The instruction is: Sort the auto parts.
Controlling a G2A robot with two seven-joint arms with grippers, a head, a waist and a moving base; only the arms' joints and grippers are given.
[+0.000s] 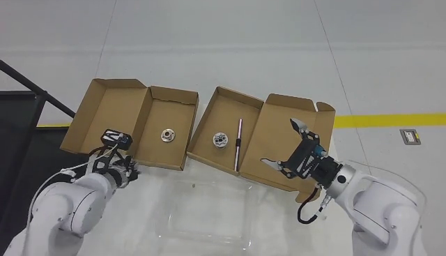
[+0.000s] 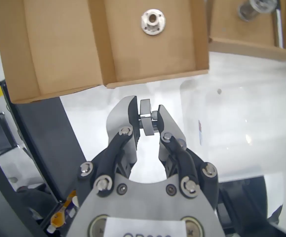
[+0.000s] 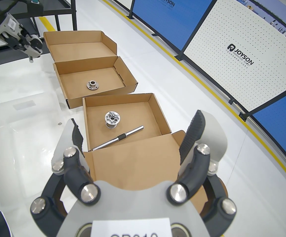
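Flange [image 1: 166,135], single, sits in the left box [image 1: 157,116]; one hub [image 1: 220,140] and one rod [image 1: 238,144] lie in the right box [image 1: 223,113]. The left gripper [image 2: 146,104] pinches one small metal part [image 2: 146,124]; the right gripper [image 3: 138,122] gapes wide.

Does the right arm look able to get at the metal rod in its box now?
Probably yes: the right gripper is open and empty over the lid flap, and the metal rod lies uncovered in the open cardboard box beside it.
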